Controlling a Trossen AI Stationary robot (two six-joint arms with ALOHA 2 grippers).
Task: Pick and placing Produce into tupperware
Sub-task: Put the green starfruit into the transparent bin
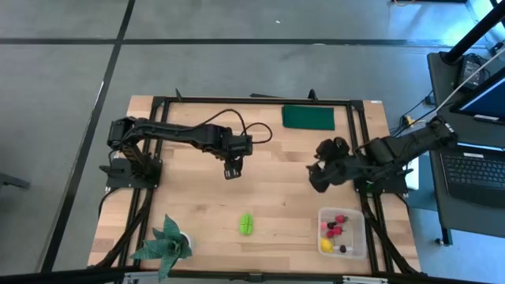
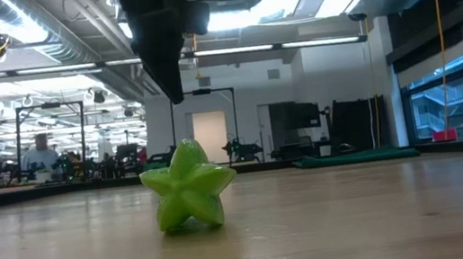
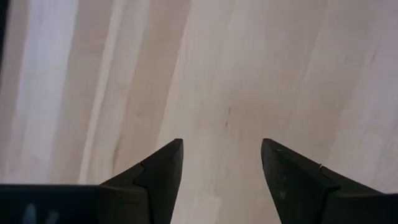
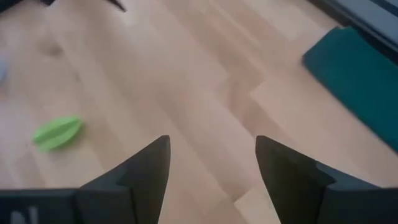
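Mostly done: red berries, a lemon and dark berries lie in the tupperware. The green ridged fruit remains on the tabletop. Left gripper and right gripper hover open, empty.

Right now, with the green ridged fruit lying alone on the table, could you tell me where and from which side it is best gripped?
Probably from straight above, across its narrow middle. The green ridged fruit lies on its side on bare wood, long axis running away from the table's front edge, star-shaped end-on in the low view. Fingers should settle in the grooves between ridges. The open left end effector is nearer.
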